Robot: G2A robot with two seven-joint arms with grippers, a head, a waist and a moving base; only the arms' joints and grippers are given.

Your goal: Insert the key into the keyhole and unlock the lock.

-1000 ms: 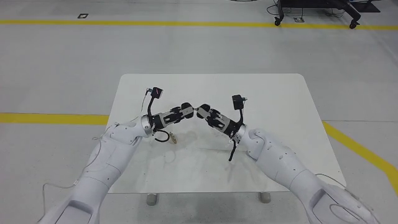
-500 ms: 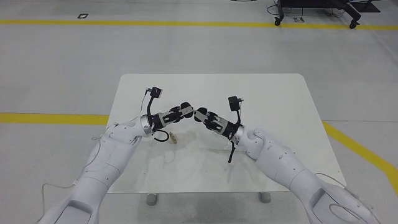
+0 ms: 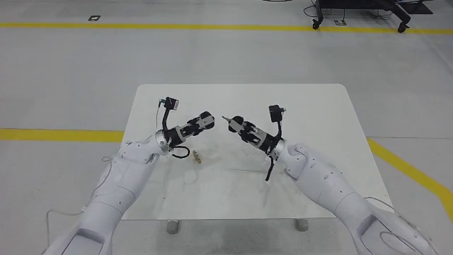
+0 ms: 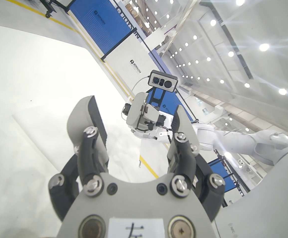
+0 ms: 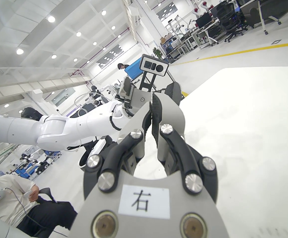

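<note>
Both grippers hover above the middle of the white table (image 3: 311,106), tips facing each other across a small gap. My left gripper (image 3: 206,120) (image 4: 135,105) is open with nothing between its fingers. My right gripper (image 3: 231,122) (image 5: 151,100) is shut; a thin pale sliver, apparently the key (image 3: 225,119), sticks out of its tip toward the left gripper. In the right wrist view the key itself is hidden by the closed pads. A small brass lock (image 3: 197,159) lies on the table near the left forearm, apart from both grippers.
The table's front edge runs close below the arms. Bare tabletop lies behind and to the right of the grippers. A yellow floor line runs up to the table's left and right edges; wheeled racks stand well away from the table.
One second ago the two grippers met tip to tip. They have since drawn apart: the left one opened and pulled back left, and the right one backed off, still shut on the sliver.
</note>
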